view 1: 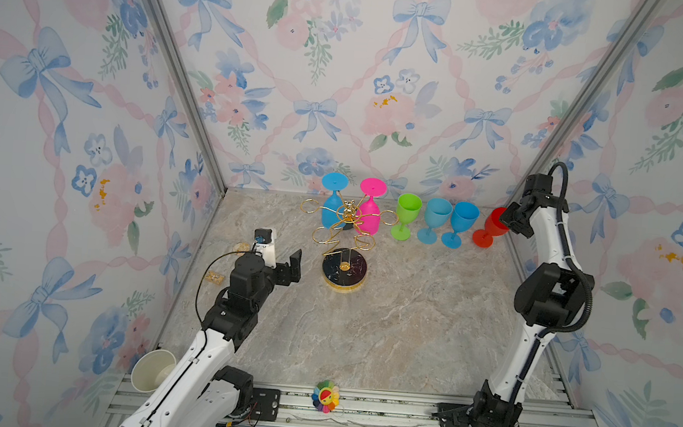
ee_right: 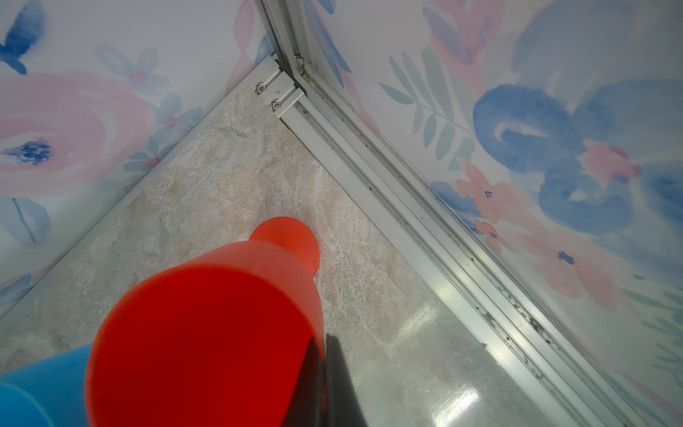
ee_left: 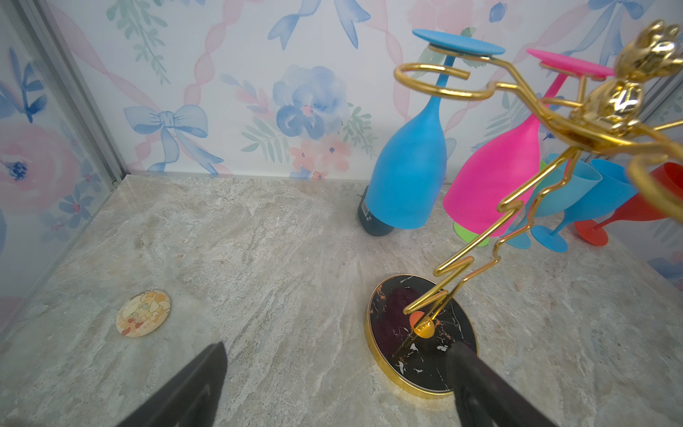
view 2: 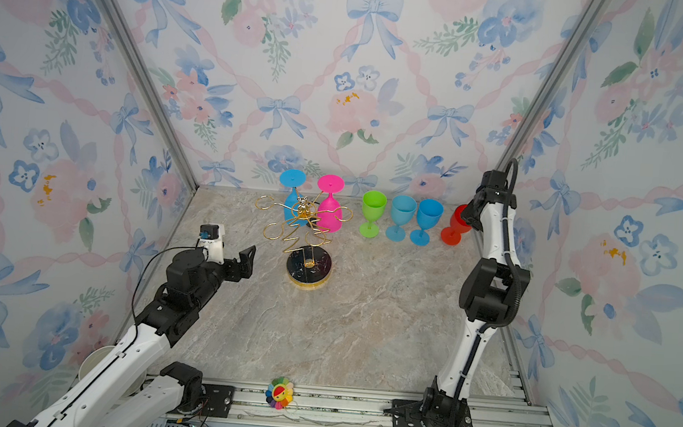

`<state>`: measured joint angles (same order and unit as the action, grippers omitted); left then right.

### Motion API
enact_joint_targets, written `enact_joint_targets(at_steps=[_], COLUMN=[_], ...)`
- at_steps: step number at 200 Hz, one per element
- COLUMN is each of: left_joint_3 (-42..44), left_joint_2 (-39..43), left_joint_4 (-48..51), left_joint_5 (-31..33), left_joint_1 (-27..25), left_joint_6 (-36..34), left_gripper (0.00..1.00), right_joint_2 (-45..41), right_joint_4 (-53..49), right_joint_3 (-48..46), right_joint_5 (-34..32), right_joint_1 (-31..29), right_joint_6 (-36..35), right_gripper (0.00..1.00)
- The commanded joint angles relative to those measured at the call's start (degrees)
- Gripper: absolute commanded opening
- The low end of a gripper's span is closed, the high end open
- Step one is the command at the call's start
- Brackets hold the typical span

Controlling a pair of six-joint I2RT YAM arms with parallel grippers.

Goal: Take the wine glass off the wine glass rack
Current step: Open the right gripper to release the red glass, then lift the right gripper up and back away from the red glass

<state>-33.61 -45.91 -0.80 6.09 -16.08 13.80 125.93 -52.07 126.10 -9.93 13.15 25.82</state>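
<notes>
- Your left gripper [view 1: 294,266] is hovering wide open and empty, beside the wine glass rack [view 1: 345,271] at mid-table.
- Your right gripper [ee_right: 325,355] is pinching the red glass [ee_right: 207,332] rim, tight against the back-right corner.
- The blue glass [view 1: 330,213] and pink glass [view 1: 369,219] are hanging on its far arms, near the back wall.

I see floral wallpaper [view 1: 342,77] with blue bows on three walls, aluminium corner posts [view 1: 180,72], and a beige marble-look tabletop [view 1: 405,332] below

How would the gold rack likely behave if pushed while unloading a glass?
The wine glass rack may tip backward: the blue glass and pink glass both hang on its far side. Its broad black base looks weighty, probably resisting light pushes. Thin wire arms might flex.
</notes>
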Motion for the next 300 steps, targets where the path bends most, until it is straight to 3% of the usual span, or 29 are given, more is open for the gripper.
enact_joint_targets(at_steps=[1, 111, 149, 219, 300], left_joint_3=[0.81, 1.66, 1.92, 2.23, 2.22], left_joint_2=[1.08, 2.42, 3.11, 3.56, 3.20], left_joint_4=[-1.62, -2.73, -2.98, -3.11, -3.13], left_joint_5=[-0.64, -1.15, -1.54, -1.53, -1.77], left_joint_1=[0.44, 1.10, 1.22, 1.34, 1.58], left_joint_6=[0.74, 1.40, 1.57, 1.58, 1.67], left_gripper=[0.95, 0.95, 0.95, 0.94, 0.95], right_joint_2=[1.79, 1.96, 0.90, 1.01, -0.72], right_joint_4=[-2.01, -1.92, -1.03, -0.40, 2.48], right_joint_3=[3.11, 2.47, 0.77, 0.91, 1.16], right_joint_5=[-1.33, -1.23, -0.65, 0.87, 5.31], right_joint_1=[-0.96, -2.37, -2.37, -2.42, -1.98], right_joint_6=[-0.78, -0.16, 0.18, 1.19, 0.54], right_gripper=[0.00, 0.00, 0.16, 0.19, 0.37])
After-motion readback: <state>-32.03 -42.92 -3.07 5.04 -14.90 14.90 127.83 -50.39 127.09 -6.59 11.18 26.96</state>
